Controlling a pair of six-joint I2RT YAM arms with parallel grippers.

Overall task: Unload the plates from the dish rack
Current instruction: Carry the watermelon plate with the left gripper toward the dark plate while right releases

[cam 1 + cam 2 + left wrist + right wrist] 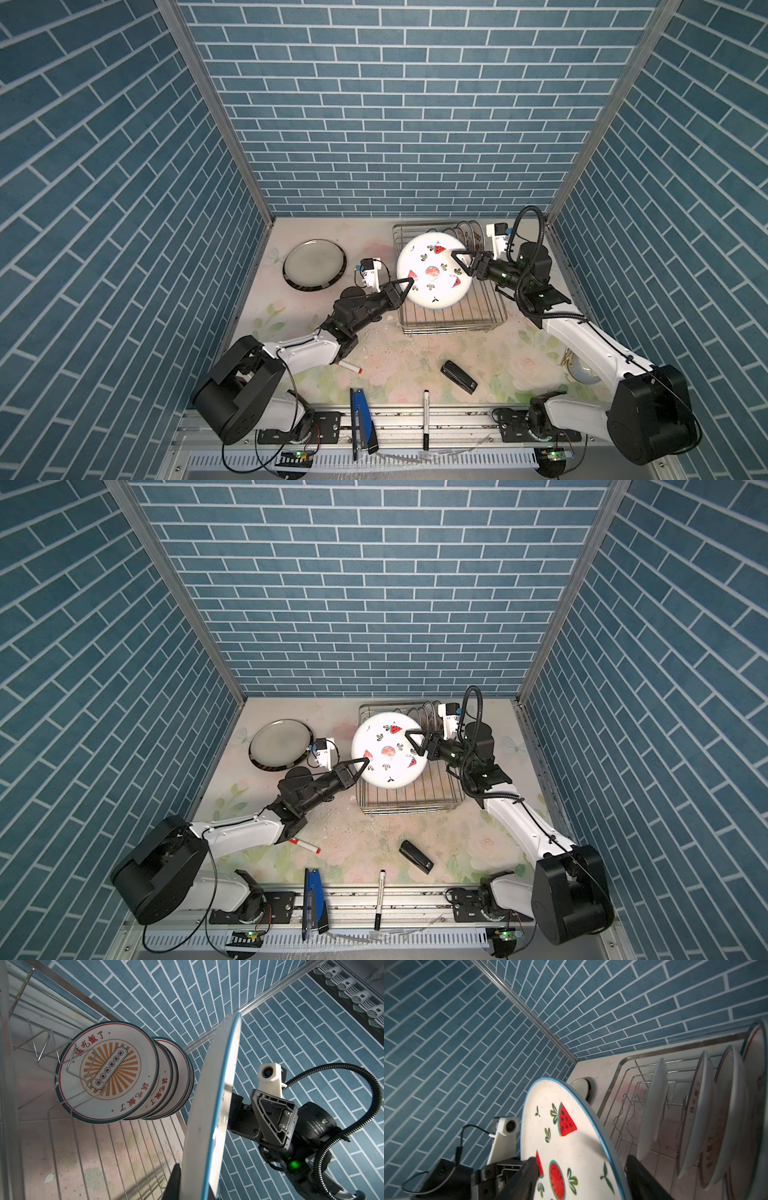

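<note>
My cell: three walls (407, 104) papered in blue brick pattern with white joints, joined at bare aluminium corner posts (218, 112). My tabletop (395, 361) has a pale floral cover, speckled with dark grime near the middle. Slotted metal rail (457, 415) runs along the front edge.

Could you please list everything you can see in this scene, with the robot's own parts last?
watermelon plate: one, white with red slices and a blue rim, held above the rack
sunburst plates: at least four, white and orange, upright at the rack's far end
flat plate: one, greyish with a dark rim, on the table left of the rack
rack: one, silver wire, back of the table, just right of the middle
red-capped marker: one, white, by the left arm
black marker: one, front edge
black stapler: one, table front
blue stapler: one, front rail
left arm: black and white, jaws shut on the watermelon plate's rim
right arm: black and white, jaws open astride the opposite rim
</note>
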